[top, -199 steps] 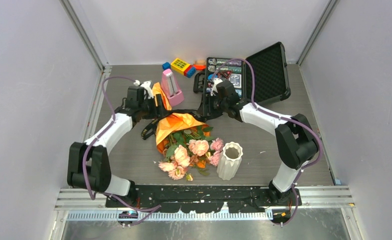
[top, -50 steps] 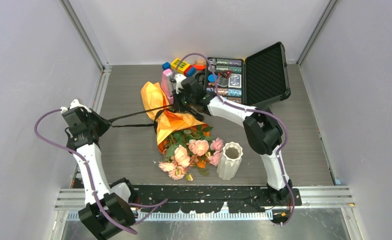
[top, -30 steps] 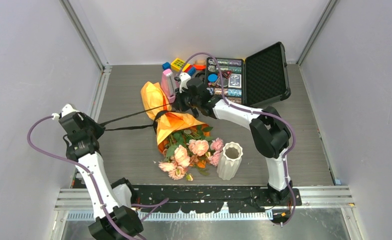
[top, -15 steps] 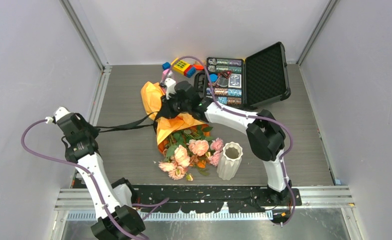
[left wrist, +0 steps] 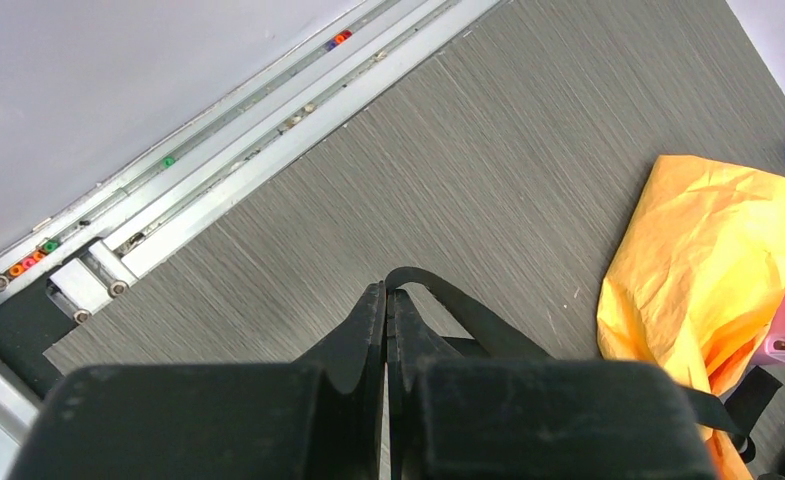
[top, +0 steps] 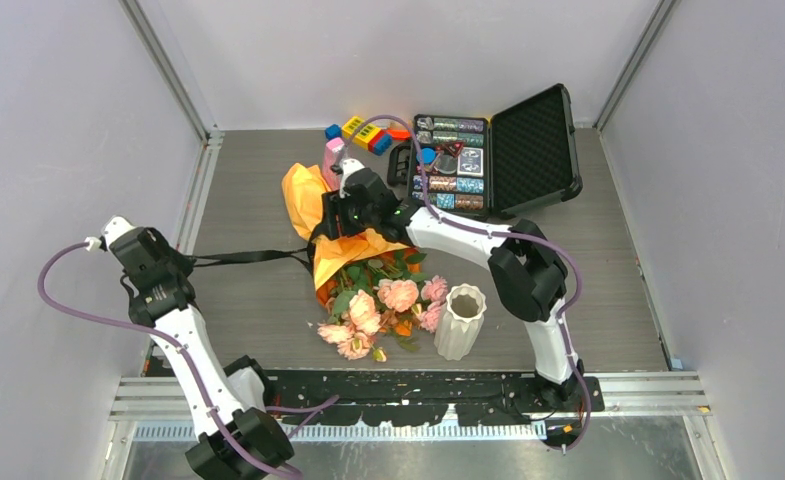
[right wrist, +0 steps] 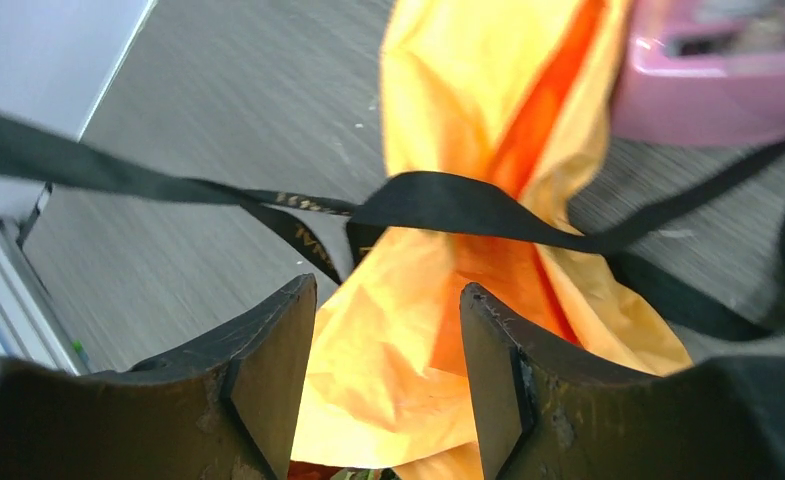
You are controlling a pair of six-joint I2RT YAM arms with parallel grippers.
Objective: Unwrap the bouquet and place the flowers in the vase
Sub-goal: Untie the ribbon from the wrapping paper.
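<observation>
The bouquet (top: 363, 275) lies mid-table, its pink and peach flowers (top: 383, 300) pointing to the front, beside the white ribbed vase (top: 460, 320), which stands upright just to their right. Crinkled orange paper (top: 353, 245) (right wrist: 438, 90) (left wrist: 708, 250) still wraps the stems. The black ribbon (top: 243, 258) (right wrist: 448, 205) (left wrist: 468, 310) runs from the wrap's waist to the left. My left gripper (top: 188, 262) (left wrist: 386, 290) is shut on the ribbon's end near the left rail. My right gripper (top: 328, 228) (right wrist: 388, 290) is open over the paper, which shows between its fingers.
A pink metronome-shaped object (top: 331, 155) (right wrist: 718, 80) stands right behind the wrap. Toy blocks (top: 363, 132) and an open black case (top: 508, 150) sit at the back. A metal rail (top: 193, 190) (left wrist: 268, 130) and the wall bound the left side.
My right gripper has shifted left over the orange paper. My left gripper has drawn the ribbon a little further left and nearer, pulling it straighter.
</observation>
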